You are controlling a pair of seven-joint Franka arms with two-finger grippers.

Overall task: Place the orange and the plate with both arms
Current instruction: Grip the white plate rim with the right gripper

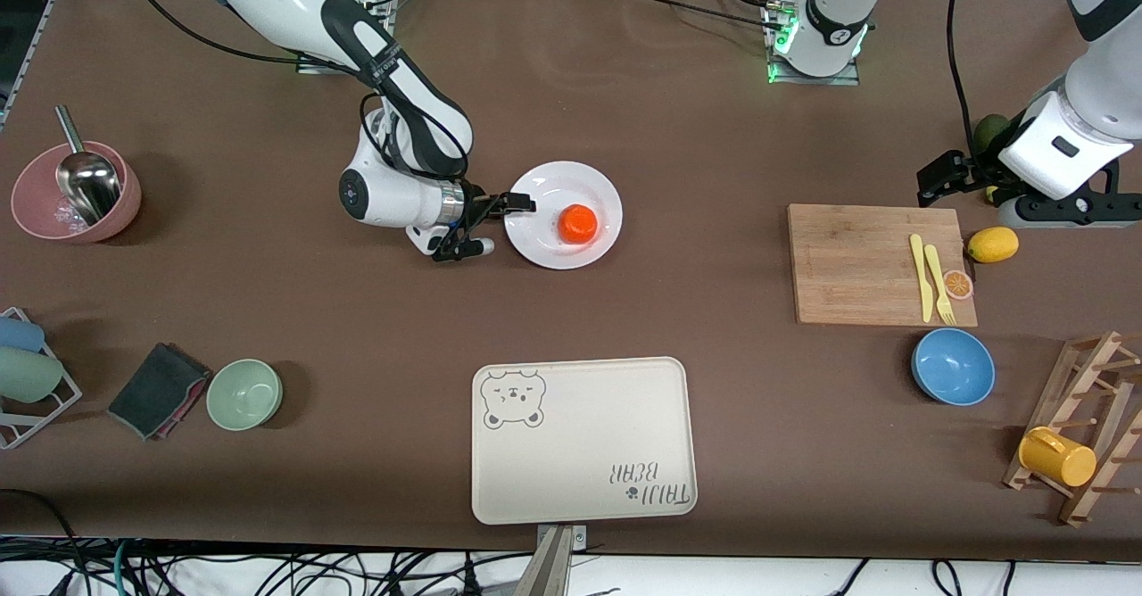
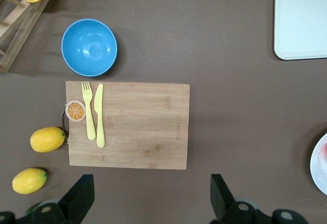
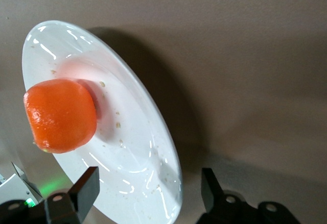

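- The small glossy orange-red orange already sits on the round white shallow plate, a little off centre toward the left arm's end of the worktop.
- The plate lies on the brown worktop, well apart from the cream rectangular tray with a bear drawing, which lies nearer the front camera.
- The right gripper is low at the plate's rim on the right arm's side; its jaws stand apart with the rim between them, not yet clamped on it.
- The left gripper hangs with jaws wide apart and empty, over the worktop by the wooden cutting board; that arm waits.
- Judged from this, the fruit's placing looks done, and gripping and setting down the plate is left. Where it should go is not shown, perhaps the tray.
- In the right wrist view the plate's edge is cut off by the frame.
- Whether either fingertip touches the rim cannot be made out.
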